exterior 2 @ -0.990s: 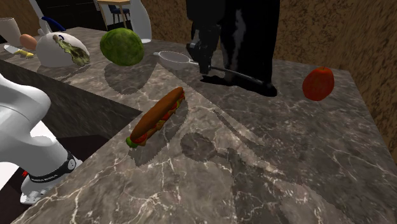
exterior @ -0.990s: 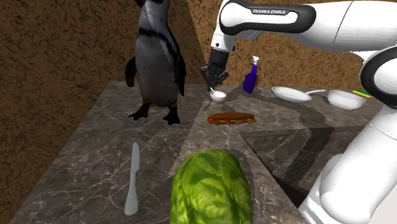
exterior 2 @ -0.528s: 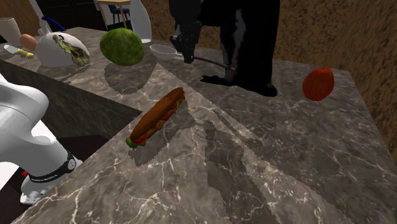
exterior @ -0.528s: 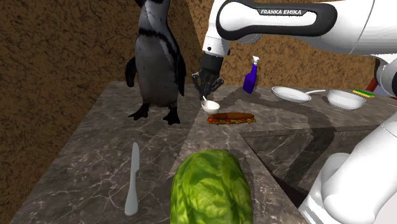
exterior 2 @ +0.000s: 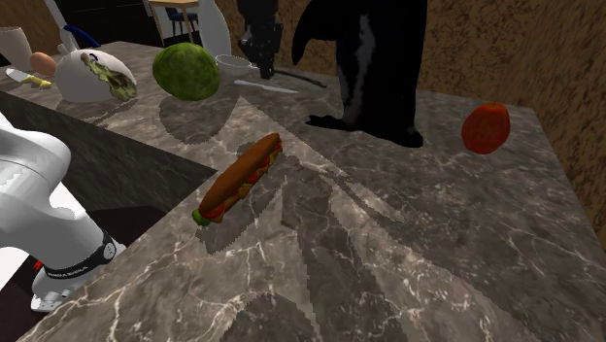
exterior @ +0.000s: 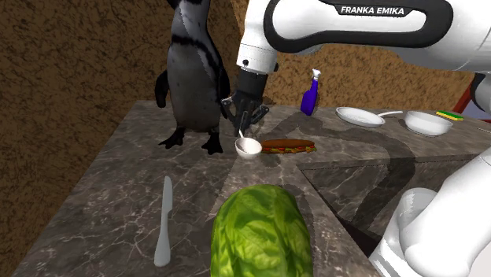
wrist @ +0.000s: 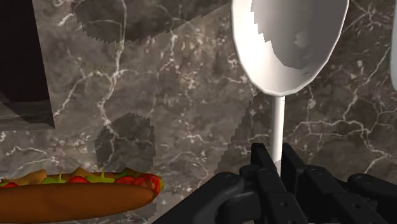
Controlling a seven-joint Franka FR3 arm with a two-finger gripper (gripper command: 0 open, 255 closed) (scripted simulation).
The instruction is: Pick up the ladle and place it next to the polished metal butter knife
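Gripping the handle of the white ladle [exterior: 249,147], the pincer [exterior: 245,124] has carried it a short way over the desk, closing on the butter knife [exterior: 164,220] near the front edge.

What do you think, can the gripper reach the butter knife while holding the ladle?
Probably yes. The gripper, shut on the ladle, hangs over the counter, which looks bare from there to the butter knife. The penguin stands off to the side.
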